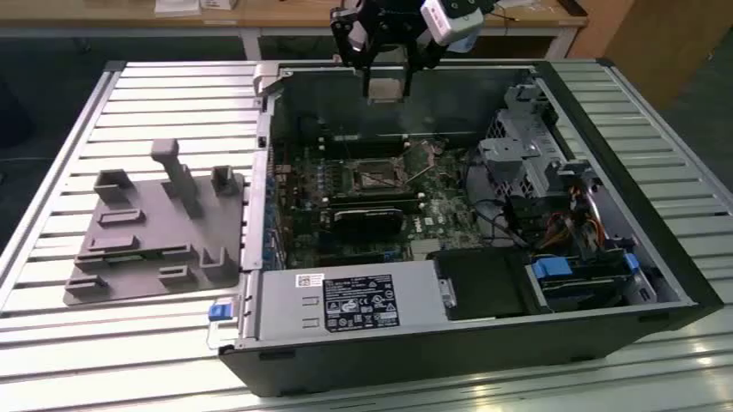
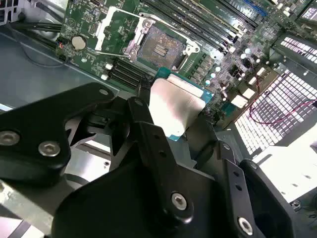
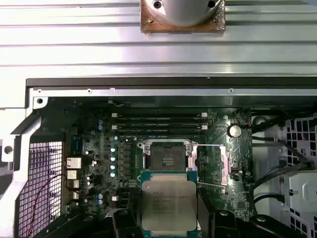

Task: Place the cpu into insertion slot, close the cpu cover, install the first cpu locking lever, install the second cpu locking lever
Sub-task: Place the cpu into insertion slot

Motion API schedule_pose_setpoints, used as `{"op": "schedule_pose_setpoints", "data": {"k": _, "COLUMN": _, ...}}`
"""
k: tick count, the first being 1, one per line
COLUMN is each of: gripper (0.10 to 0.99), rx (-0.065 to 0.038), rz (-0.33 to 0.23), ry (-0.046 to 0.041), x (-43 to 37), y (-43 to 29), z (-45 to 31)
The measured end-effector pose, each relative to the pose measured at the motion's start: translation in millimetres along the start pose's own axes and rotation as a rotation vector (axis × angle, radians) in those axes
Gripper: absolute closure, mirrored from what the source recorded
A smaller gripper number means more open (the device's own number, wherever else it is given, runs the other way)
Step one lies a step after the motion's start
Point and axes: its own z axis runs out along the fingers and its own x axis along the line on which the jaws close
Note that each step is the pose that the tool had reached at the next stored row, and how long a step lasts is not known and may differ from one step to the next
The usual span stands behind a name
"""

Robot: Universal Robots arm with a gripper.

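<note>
The cpu (image 3: 168,203) is clamped face-up between the jaws of the gripper (image 1: 387,81), raised well clear of the insertion slot (image 3: 167,157) (socket bare). The cpu cover (image 3: 212,166) is swung open beside that slot, inside the computer case (image 1: 458,352).

An open computer case (image 1: 458,356) lies on the slatted surface (image 1: 115,343). A grey moulded holder (image 1: 137,257) sits beside it.
</note>
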Motion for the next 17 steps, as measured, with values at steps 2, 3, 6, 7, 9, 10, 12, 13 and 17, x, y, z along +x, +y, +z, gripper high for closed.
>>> {"op": "schedule_pose_setpoints", "data": {"k": 2, "gripper": 0.553, "rx": 0.0, "rz": 0.0, "ry": 0.0, "x": 0.0, "y": 0.0, "z": 0.0}}
{"op": "schedule_pose_setpoints", "data": {"k": 3, "gripper": 0.553, "rx": 0.0, "rz": 0.0, "ry": 0.0, "x": 0.0, "y": 0.0, "z": 0.0}}
{"op": "schedule_pose_setpoints", "data": {"k": 6, "gripper": 0.553, "rx": 0.0, "rz": 0.0, "ry": 0.0001, "x": 0.0, "y": 0.0, "z": 0.3}}
{"op": "schedule_pose_setpoints", "data": {"k": 7, "gripper": 0.553, "rx": 0.0, "rz": 0.0, "ry": 0.0, "x": 0.0, "y": 0.0, "z": 0.7}}
{"op": "schedule_pose_setpoints", "data": {"k": 9, "gripper": 0.553, "rx": 0.0, "rz": 0.0, "ry": 0.0, "x": -0.1, "y": -0.2, "z": 2.1}}
{"op": "schedule_pose_setpoints", "data": {"k": 10, "gripper": 0.553, "rx": 0.0, "rz": 0.0, "ry": 0.0, "x": -0.1, "y": -0.3, "z": 2.9}}
{"op": "schedule_pose_setpoints", "data": {"k": 12, "gripper": 0.553, "rx": 0.0, "rz": 0.0, "ry": 0.0, "x": -0.1, "y": -0.4, "z": 4.5}}
{"op": "schedule_pose_setpoints", "data": {"k": 13, "gripper": 0.553, "rx": 0.001, "rz": 0.0, "ry": 0.0001, "x": -0.1, "y": -0.5, "z": 5.4}}
{"op": "schedule_pose_setpoints", "data": {"k": 17, "gripper": 0.553, "rx": 0.002, "rz": 0.0, "ry": 0.0, "x": -0.2, "y": -0.9, "z": 9.6}}
